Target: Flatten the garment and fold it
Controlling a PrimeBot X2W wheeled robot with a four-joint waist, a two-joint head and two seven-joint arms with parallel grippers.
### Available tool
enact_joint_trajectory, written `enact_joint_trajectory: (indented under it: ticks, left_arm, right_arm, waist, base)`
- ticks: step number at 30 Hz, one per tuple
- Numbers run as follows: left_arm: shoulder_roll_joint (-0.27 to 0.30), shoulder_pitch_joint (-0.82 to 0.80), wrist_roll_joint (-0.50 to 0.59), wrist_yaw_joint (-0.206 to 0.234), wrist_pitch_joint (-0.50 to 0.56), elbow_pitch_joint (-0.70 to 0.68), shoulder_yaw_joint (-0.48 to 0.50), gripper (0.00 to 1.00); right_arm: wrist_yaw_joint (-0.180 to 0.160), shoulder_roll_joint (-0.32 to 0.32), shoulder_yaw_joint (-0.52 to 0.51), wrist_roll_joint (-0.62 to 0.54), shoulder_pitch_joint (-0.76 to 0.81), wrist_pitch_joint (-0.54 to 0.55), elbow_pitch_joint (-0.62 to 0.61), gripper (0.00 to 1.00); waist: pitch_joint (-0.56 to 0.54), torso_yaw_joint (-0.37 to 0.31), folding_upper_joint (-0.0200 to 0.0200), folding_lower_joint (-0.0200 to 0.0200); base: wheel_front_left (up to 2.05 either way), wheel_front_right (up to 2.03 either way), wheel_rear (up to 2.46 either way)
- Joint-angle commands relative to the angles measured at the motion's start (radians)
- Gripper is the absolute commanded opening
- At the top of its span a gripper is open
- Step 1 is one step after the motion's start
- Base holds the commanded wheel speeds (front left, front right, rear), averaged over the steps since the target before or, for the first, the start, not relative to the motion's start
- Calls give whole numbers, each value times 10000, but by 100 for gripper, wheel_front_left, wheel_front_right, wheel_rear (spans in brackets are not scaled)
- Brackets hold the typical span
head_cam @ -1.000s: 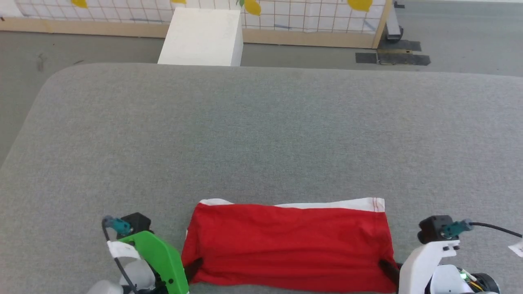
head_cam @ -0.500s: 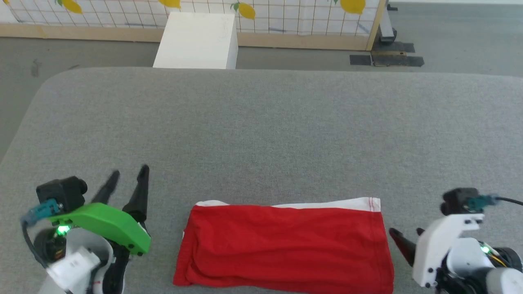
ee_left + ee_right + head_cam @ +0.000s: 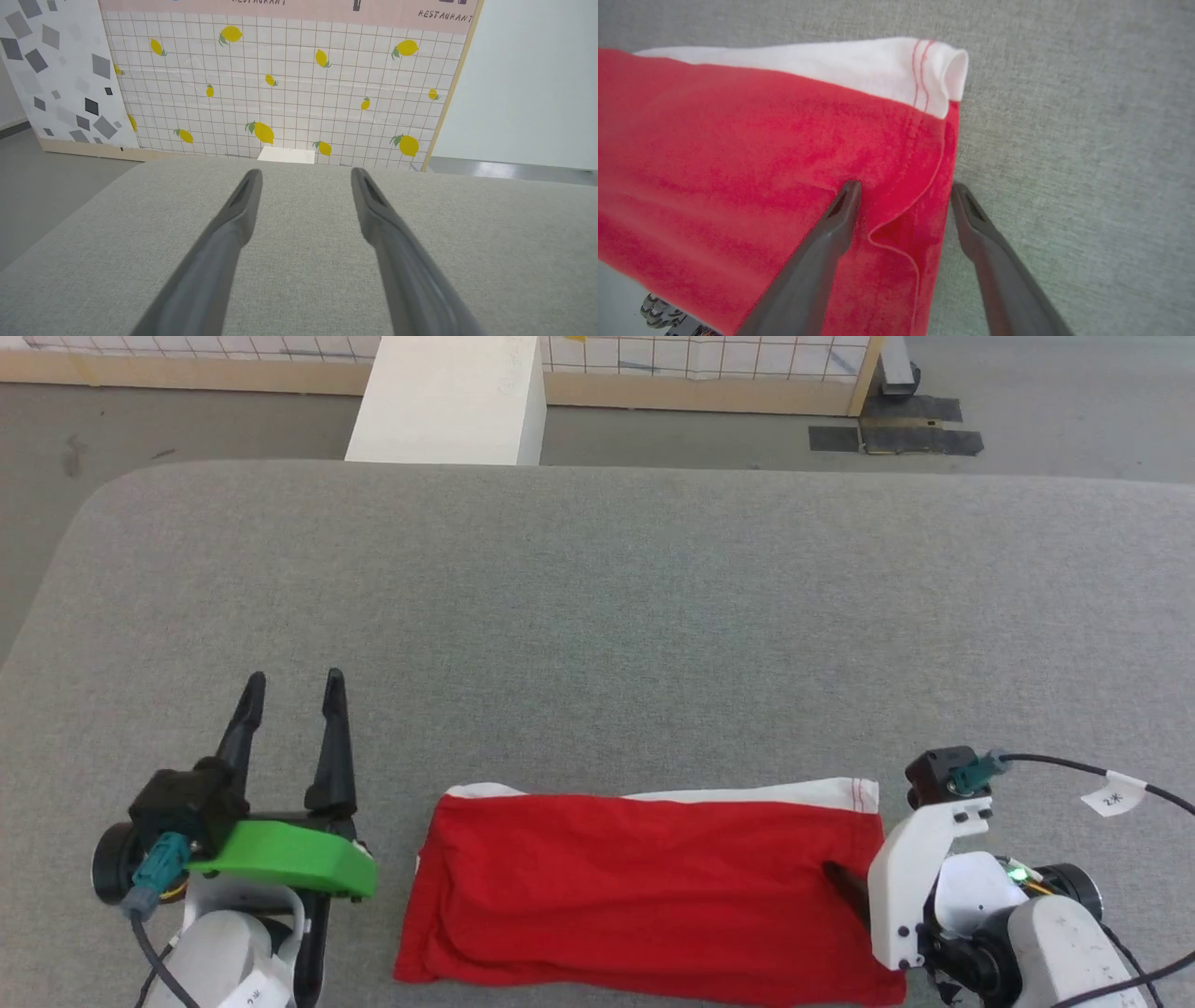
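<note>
The garment (image 3: 644, 896) lies flat at the near edge of the table (image 3: 597, 616), white band farthest. The left gripper (image 3: 293, 678) gapes empty beside it. The right gripper (image 3: 906, 185), released, straddles its right edge. A white box (image 3: 448, 401) stands beyond.

One garment (image 3: 653, 887) is lying on one worktop (image 3: 597, 616), and it is showing one white band (image 3: 822, 65) with two red stitch lines. Two grippers are showing, one left gripper (image 3: 294, 678) and one right gripper (image 3: 906, 186), each carrying two dark fingers (image 3: 224, 247), four in all. One white box (image 3: 448, 401) is standing beyond the worktop. One paper tag (image 3: 1109, 797) is hanging on one cable.
</note>
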Motion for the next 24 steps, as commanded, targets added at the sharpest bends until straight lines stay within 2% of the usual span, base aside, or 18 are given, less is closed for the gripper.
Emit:
enact_joint_trajectory:
  ticks: [1, 2, 8, 14, 18, 21, 24]
  left_arm:
    - [-91, -55, 200, -73, -73, -101, 153, 100]
    - [-142, -19, 251, -105, -74, -146, 240, 100]
    - [-373, 199, 432, -409, -76, -147, 579, 100]
    - [-421, 224, 579, -618, -77, 145, 610, 100]
    - [-390, 154, 662, -606, -77, 312, 573, 100]
    - [-377, 121, 681, -559, -77, 400, 583, 100]
    - [-373, 131, 681, -513, -77, 484, 590, 100]
  right_arm:
    - [-15, -6, 91, 79, -60, -35, 308, 15]
    - [-15, -36, 99, 146, -96, -40, 371, 0]
    - [-15, -533, -525, 536, -273, -127, 400, 0]
    - [-15, -1536, -1864, 389, -189, 15, 494, 0]
    - [-15, -1893, -2651, 98, -227, 98, 725, 0]
    - [-15, -2049, -2820, -71, -319, 162, 874, 0]
    - [-15, -2178, -2553, -66, -397, 372, 710, 0]
  waist:
    - [12, -19, 0, 0]
    - [5, -34, 0, 0]
    - [-61, -122, 0, 0]
    - [-124, -219, 0, 0]
    - [-106, -292, 0, 0]
    - [-111, -354, 0, 0]
    - [-183, -415, 0, 0]
  base:
    - [0, 0, 0]
    - [0, 0, 0]
    - [0, 0, 0]
    - [0, 0, 0]
    - [0, 0, 0]
    - [0, 0, 0]
    - [0, 0, 0]
